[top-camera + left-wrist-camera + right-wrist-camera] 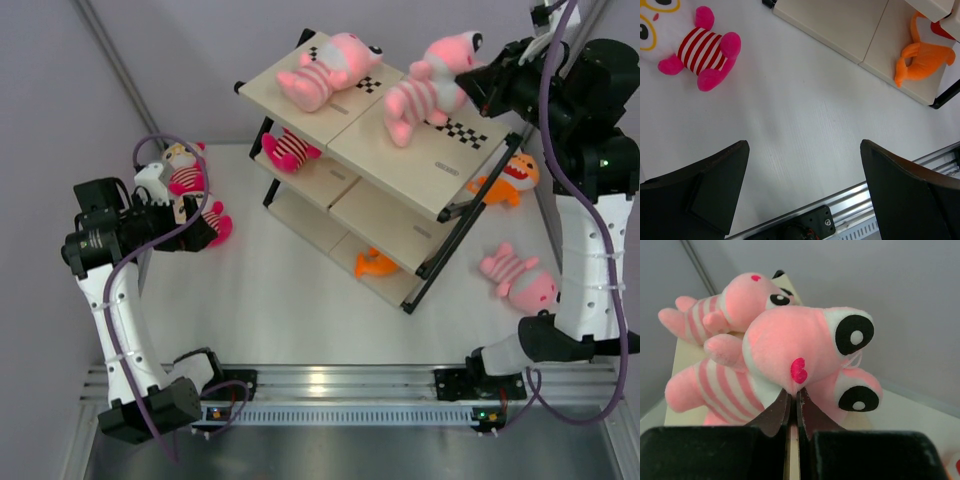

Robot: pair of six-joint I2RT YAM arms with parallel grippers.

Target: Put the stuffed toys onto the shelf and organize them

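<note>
Pink plush toy lies on shelf top board, right claw tips together at its chin, pinch unclear. Probably soft, light, squashy; grab striped body. Left claw gapes empty over bench.

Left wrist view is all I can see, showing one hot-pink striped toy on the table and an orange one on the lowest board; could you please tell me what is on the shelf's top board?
Observer: The left pale-pink toy and the right pale-pink toy lie on the top board.
Operator: Thank you. Is the right claw busy?
Observer: The right claw is shut at the right pale-pink toy's face and seems to pinch its plush.
Operator: Is anything on the table on that side?
Observer: Yes, an orange toy and a third pale-pink toy lie on the table there.
</note>
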